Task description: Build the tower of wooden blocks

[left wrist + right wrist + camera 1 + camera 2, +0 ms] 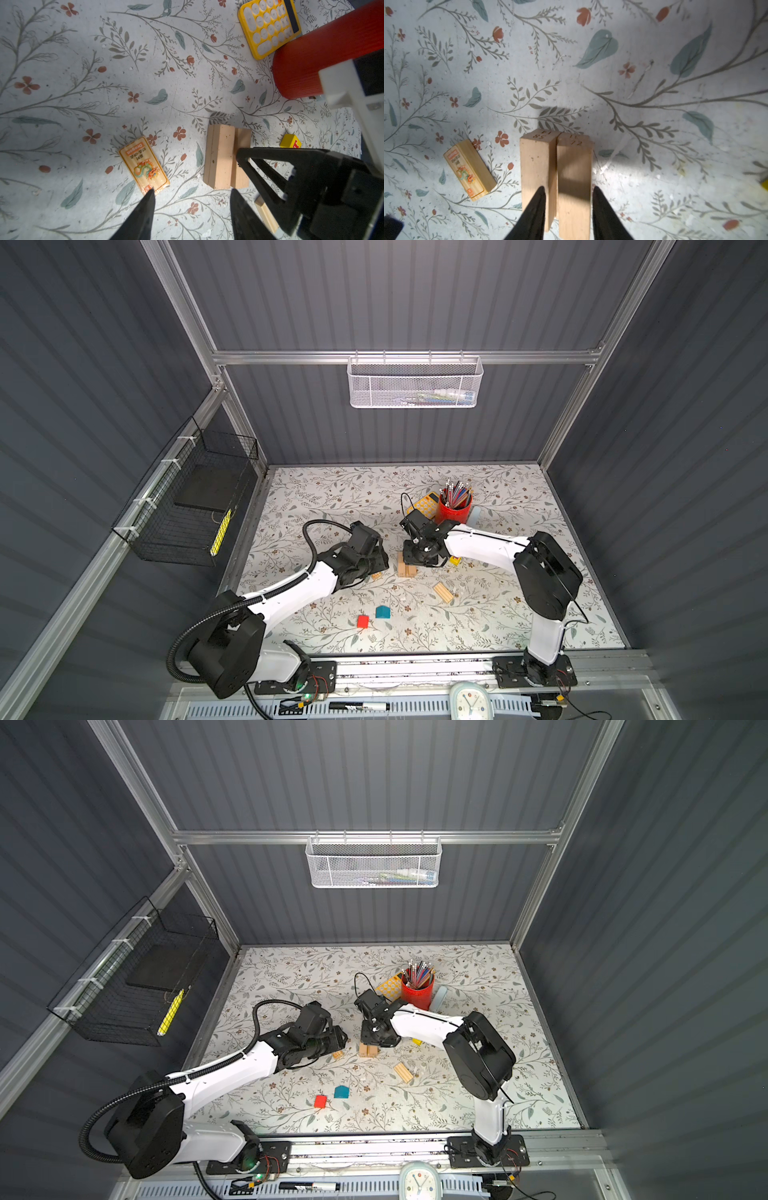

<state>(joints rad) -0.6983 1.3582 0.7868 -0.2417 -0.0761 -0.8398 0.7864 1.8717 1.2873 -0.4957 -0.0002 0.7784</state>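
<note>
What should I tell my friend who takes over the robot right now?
Left tool: open, empty, by the printed plank.
Right tool: open, over two planks lying side by side.
Done: only that first layer.
Loose: more planks, yellow cube, red cube, teal block.
To do: cross the other planks on top, then add the cubes and teal block.
</note>
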